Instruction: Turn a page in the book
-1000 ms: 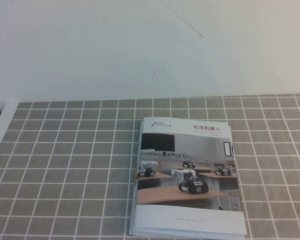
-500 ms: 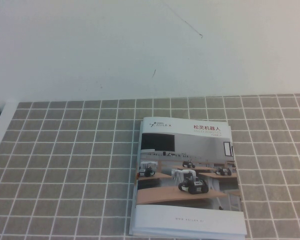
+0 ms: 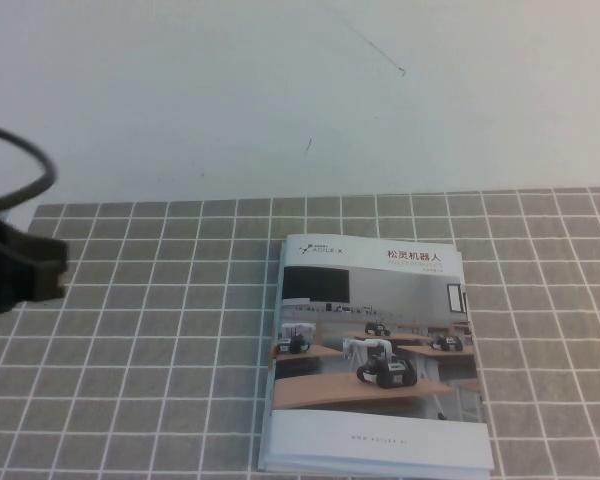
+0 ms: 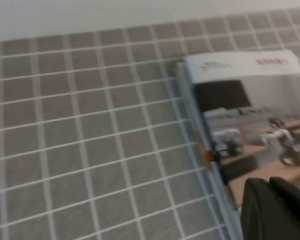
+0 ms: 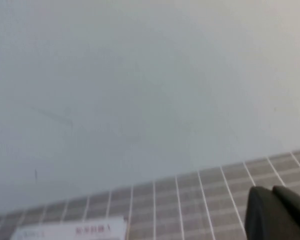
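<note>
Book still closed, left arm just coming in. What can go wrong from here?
1. The page lies flush on the closed book, so the left tool, still well left of the book, may catch several leaves or none.
2. Nothing pins the thin book, so a sideways push could slide it across the mat.
3. The right tool is shut and faces the wall, too far away to steady anything.

Left arm (image 3: 15, 270) is presenting as a black, blocky housing, a black cable (image 3: 25, 175) looping above it.
</note>
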`<state>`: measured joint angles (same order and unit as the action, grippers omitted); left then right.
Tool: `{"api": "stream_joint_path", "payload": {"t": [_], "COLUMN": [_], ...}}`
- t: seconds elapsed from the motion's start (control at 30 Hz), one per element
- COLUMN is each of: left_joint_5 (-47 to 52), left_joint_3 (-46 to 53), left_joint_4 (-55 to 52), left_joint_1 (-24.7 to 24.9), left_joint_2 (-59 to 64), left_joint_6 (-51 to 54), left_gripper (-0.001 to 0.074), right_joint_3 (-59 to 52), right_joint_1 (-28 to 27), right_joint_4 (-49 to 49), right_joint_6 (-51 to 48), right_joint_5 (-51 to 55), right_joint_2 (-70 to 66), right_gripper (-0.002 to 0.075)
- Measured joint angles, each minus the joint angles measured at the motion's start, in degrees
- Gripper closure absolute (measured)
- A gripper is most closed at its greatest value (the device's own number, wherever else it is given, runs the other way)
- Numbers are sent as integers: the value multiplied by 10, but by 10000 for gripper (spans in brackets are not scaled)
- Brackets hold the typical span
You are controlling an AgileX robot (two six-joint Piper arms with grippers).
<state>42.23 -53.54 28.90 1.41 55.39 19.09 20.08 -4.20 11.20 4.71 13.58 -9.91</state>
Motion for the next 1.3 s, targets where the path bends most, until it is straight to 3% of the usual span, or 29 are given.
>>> {"api": "stream_joint_path", "payload": {"t": [0.1, 0.2, 0.43, 0.53, 0.73, 1.03, 1.3], "left_joint_5": [42, 40, -43, -76, -122, -204, -223], "left_joint_3": [-46, -71, -86, -86, -86, -86, -87], "left_joint_4": [82, 111, 42, -13, -46, 10, 57], "left_joint_1": [4, 31, 152, 182, 199, 217, 233], "left_joint_2": [75, 144, 262, 309, 393, 455, 483], "left_joint_6": [105, 141, 127, 90, 59, 58, 59], "left_gripper": [738, 738, 738, 738, 738, 738, 738], "right_joint_3": [42, 95, 170, 179, 202, 275, 333], "right_joint_1": [0, 0, 0, 0, 15, 136, 154], "right_joint_4": [13, 65, 239, 306, 390, 423, 498], "right_joint_6": [-61, -172, -490, -584, -672, -719, -732], "right_joint_5": [75, 149, 230, 250, 278, 229, 230], "right_joint_2": [-61, -145, -335, -418, -603, -784, -864], "right_gripper": [729, 729, 729, 729, 729, 729, 729]}}
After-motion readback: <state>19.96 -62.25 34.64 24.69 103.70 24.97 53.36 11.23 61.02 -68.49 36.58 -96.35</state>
